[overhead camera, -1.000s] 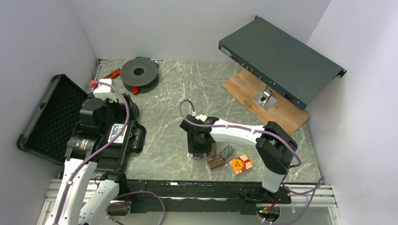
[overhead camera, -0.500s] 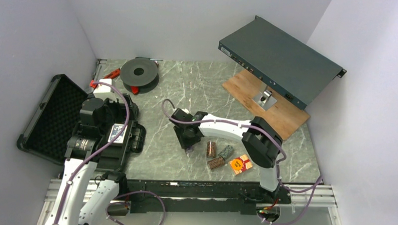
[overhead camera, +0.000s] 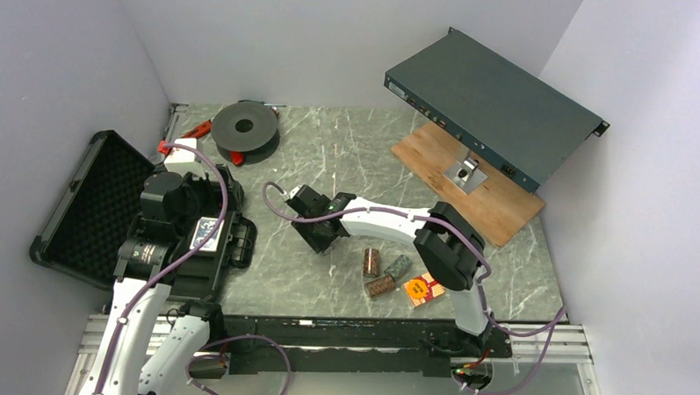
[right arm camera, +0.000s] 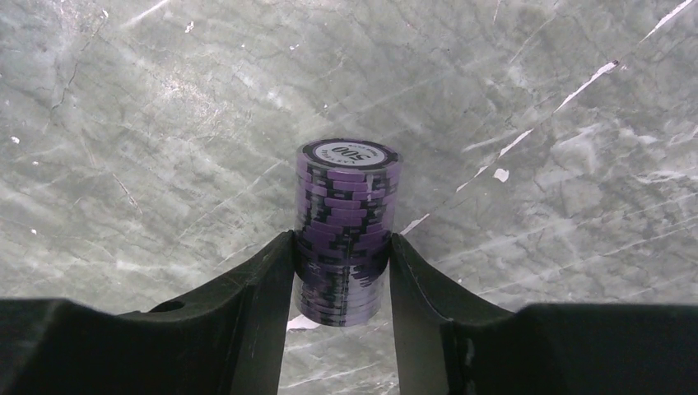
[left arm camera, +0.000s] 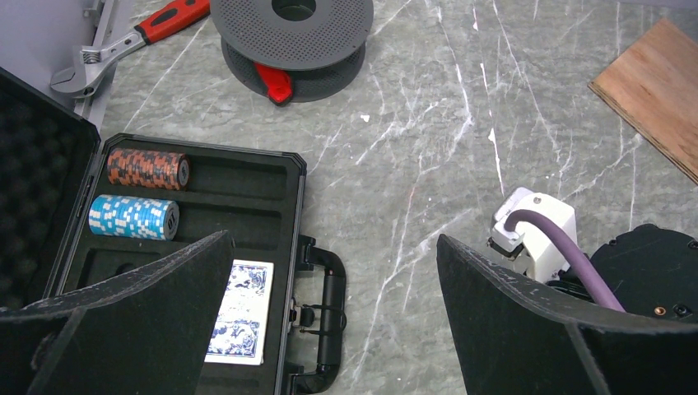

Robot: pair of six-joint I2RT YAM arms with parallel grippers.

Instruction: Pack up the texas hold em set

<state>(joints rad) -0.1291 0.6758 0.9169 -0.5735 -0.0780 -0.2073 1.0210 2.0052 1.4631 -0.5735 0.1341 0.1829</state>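
The right jaws pinch a short purple cylindrical poker-chip stack (right arm camera: 348, 214), seemingly just above the grey marbled surface (right arm camera: 165, 99), right of the open black plastic briefcase (left arm camera: 247, 177). The left jaws hang spread wide over that briefcase.

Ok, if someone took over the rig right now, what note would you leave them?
Left gripper: open, over the case, holding nothing.
Right gripper: shut on purple stack, between the case and the loose pieces.
Packed: orange stack, blue stack, blue deck.
Loose on the table: far brown stack, near brown stack, green stack, red deck.
Left to do: seat the purple stack, pack those four, shut the lid.
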